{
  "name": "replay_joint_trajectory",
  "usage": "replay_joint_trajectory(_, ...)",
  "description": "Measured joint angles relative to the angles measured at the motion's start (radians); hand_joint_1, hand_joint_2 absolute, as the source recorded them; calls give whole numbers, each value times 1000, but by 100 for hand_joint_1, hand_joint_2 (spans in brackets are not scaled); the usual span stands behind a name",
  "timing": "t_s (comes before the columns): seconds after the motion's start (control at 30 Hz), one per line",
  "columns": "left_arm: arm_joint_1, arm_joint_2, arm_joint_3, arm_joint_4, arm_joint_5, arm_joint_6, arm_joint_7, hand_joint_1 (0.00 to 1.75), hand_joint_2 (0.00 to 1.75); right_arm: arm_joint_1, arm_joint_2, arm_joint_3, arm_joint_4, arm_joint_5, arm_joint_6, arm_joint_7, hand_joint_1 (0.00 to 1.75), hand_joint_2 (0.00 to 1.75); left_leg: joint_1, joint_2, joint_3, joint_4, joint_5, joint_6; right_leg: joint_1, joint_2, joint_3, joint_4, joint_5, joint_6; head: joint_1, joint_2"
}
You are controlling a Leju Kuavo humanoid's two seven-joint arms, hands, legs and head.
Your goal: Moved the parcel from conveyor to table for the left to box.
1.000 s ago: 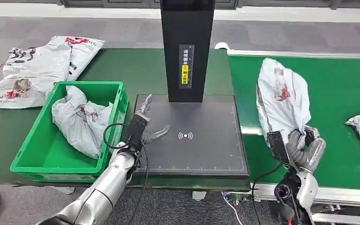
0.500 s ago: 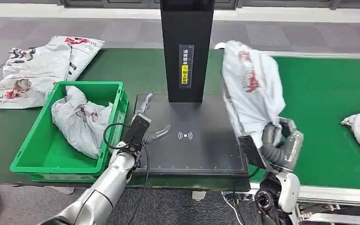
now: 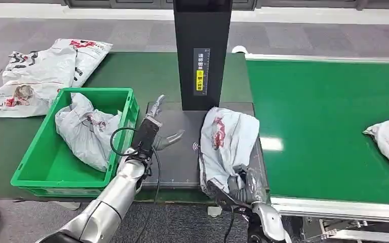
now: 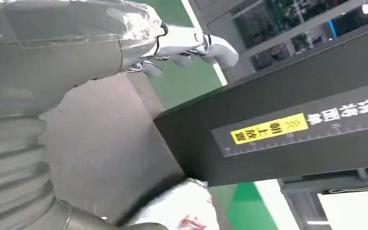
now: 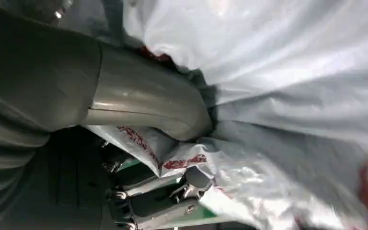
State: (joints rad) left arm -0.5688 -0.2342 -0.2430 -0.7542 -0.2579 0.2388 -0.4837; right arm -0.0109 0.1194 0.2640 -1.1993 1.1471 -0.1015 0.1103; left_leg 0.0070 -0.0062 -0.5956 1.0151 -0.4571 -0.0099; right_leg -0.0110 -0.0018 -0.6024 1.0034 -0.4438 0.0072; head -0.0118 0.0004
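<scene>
Where legible, red print on parcel.

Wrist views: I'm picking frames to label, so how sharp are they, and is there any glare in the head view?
Left wrist view: the left hand and the yellow label on the black post are fairly sharp, the parcel is smeared. Right wrist view: the parcel's plastic is soft throughout, with a highlight on the thumb. Head view: sharp, with a bright glare patch on the conveyor.
</scene>
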Motion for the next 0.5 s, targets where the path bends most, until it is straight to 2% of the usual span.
replay_joint_trajectory(0.27, 32, 3, 5, -52, 4, 11, -10, 0, 175, -1, -19, 34, 1, -38, -48, -13, 0, 175, 0, 1, 1, 0, 0, 0, 0, 0, 0, 0, 0, 0, 0, 0)
replay_joint_trajectory(0.5, 84, 6, 5, -116, -64, -16, -16, 0, 175, 7, -18, -7, -134, -190, -204, -143, 0, 175, 0, 0, 1, 0, 0, 0, 0, 0, 0, 0, 0, 0, 0, 0)
